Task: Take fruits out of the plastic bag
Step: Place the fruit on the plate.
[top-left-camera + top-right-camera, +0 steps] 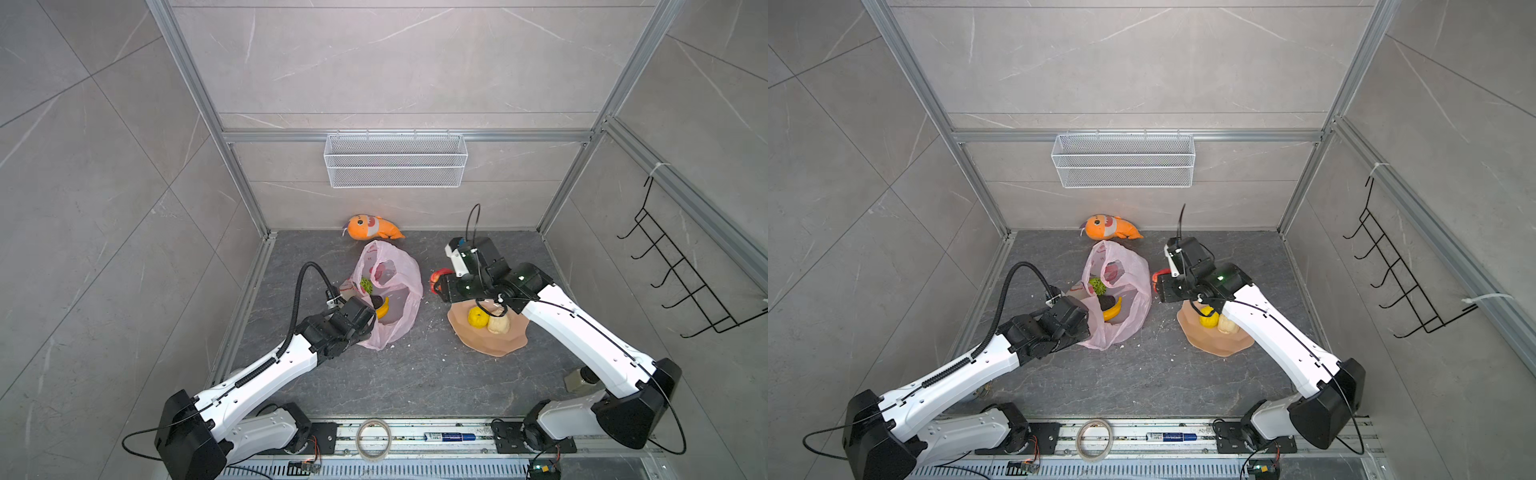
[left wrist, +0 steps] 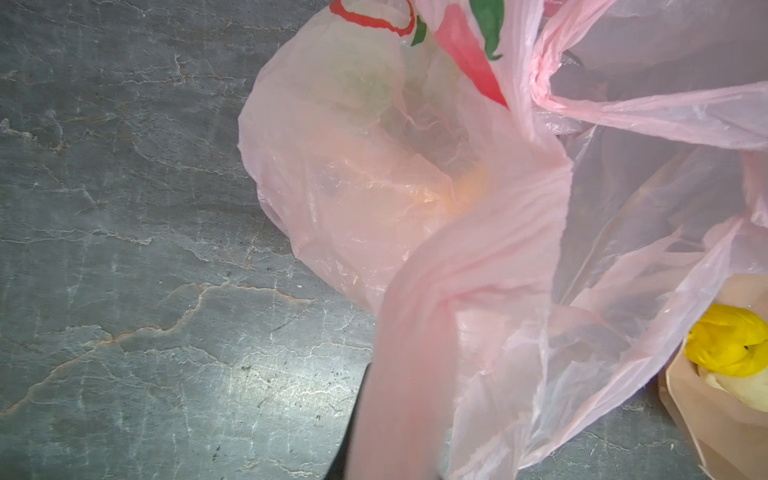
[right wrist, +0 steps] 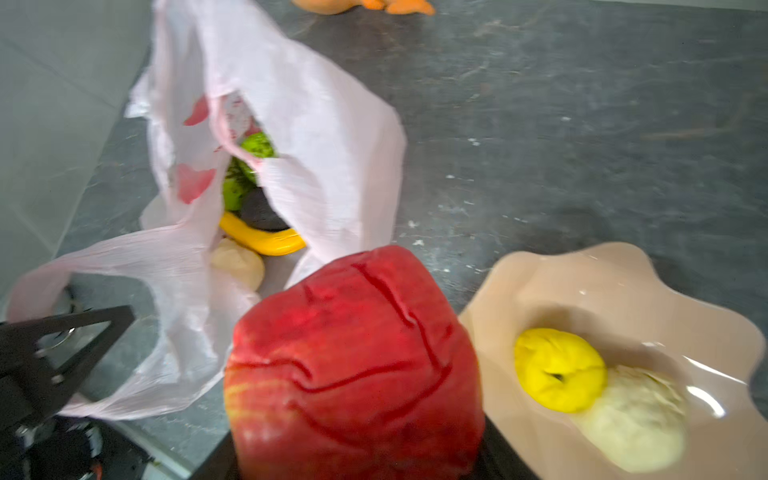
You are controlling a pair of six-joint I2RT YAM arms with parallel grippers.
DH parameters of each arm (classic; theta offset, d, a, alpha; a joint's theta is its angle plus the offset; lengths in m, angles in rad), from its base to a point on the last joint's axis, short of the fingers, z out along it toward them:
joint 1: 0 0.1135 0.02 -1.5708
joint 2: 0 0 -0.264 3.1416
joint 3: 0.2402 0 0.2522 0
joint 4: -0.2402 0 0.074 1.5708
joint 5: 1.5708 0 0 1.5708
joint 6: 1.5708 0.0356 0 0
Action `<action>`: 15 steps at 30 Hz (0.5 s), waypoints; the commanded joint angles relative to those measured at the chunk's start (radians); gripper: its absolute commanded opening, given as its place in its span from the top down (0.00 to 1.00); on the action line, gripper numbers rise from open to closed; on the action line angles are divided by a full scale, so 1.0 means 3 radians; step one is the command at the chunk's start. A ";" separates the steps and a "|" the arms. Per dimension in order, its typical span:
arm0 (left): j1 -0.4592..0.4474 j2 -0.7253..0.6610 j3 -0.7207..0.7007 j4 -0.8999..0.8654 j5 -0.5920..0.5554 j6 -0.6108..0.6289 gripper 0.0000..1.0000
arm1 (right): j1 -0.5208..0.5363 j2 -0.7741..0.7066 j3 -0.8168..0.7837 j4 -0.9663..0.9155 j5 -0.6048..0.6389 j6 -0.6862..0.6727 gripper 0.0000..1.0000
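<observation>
The pink plastic bag (image 1: 405,270) (image 1: 1136,270) lies open on the dark table. In its mouth I see a bumpy green ball (image 1: 366,284) (image 3: 255,145), a dark avocado (image 1: 377,300), a yellow banana (image 1: 383,308) (image 3: 266,243) and a beige piece (image 3: 239,262). My left gripper (image 1: 344,297) (image 2: 395,457) is shut on a bag handle (image 2: 419,353), at the bag's near left edge. Between the bag and the plate, my right gripper (image 1: 437,282) (image 3: 357,440) is shut on a red fruit (image 3: 357,357) (image 1: 1156,278). A yellow fruit (image 1: 477,317) and a beige fruit (image 1: 498,324) lie on the peach plate (image 1: 498,347) (image 3: 582,274).
An orange plush shark (image 1: 372,227) lies behind the bag by the back wall. A white wire basket (image 1: 395,160) hangs on that wall and a black hook rack (image 1: 673,266) on the right wall. A tape roll (image 1: 373,439) and a marker (image 1: 451,436) rest on the front rail.
</observation>
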 commanded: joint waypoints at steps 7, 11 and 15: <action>0.0019 0.0028 0.0091 0.0081 0.0011 0.0069 1.00 | -0.0588 -0.0194 -0.0423 -0.0182 0.0336 -0.0150 0.65; 0.0020 0.0068 0.0134 0.0087 0.0012 0.0082 1.00 | -0.0825 -0.0105 -0.0541 -0.0119 0.0334 -0.0176 0.65; 0.0018 0.0094 0.0149 0.0087 0.0019 0.0091 1.00 | -0.1018 0.0023 -0.0670 -0.0008 0.0317 -0.0194 0.65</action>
